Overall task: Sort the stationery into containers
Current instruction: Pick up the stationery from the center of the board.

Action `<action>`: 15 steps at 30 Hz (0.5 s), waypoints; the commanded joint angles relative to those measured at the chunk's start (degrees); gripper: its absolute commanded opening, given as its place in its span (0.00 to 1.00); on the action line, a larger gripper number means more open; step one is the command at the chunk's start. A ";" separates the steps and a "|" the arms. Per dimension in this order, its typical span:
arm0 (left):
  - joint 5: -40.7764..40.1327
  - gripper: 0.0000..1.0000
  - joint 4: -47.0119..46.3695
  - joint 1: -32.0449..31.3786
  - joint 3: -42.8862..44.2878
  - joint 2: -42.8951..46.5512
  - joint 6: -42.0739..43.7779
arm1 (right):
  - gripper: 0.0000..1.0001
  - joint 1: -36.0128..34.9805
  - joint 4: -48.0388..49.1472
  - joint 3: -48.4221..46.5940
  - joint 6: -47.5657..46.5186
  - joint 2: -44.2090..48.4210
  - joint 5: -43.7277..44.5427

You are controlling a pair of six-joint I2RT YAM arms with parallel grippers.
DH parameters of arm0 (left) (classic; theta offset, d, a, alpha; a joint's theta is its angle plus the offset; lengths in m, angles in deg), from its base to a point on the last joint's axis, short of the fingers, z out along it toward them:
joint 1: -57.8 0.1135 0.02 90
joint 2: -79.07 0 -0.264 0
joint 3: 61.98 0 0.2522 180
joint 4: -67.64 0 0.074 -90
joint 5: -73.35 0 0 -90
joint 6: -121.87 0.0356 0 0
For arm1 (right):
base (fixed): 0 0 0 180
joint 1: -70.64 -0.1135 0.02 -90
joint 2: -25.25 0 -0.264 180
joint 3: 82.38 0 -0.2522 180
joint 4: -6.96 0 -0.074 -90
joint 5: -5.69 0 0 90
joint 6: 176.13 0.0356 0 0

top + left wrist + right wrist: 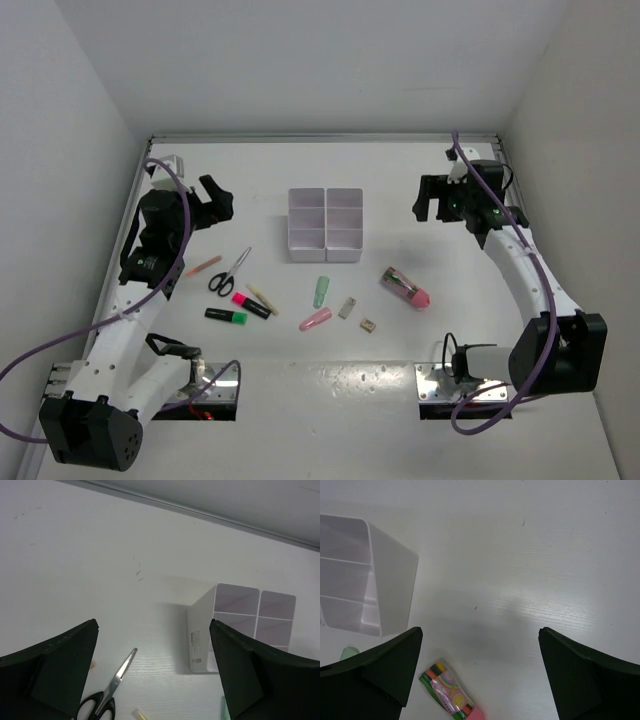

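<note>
On the tray wall, a label seems illegible; left fingers and right fingers gape empty.

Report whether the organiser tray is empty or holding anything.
Empty: the organiser tray shows only bare compartment floors from above; the scissors and pink highlighter lie outside it.

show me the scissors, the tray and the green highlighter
scissors [233,268], top view, at the pivot
tray [325,254], top view, on its near wall
green highlighter [226,316], top view, mid-body
</note>
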 commanded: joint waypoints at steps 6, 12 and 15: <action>10.79 1.00 -2.82 -0.08 0.41 -0.68 2.29 | 1.00 0.00 -2.22 0.75 -11.22 3.53 -10.49; 14.41 0.98 -3.44 -0.08 -0.12 -1.20 3.34 | 1.00 0.00 -5.56 -0.83 -13.60 3.53 -4.99; 16.08 0.73 -3.96 -0.08 -0.12 -2.34 3.96 | 1.00 0.00 -8.19 -1.45 -17.11 4.14 -6.11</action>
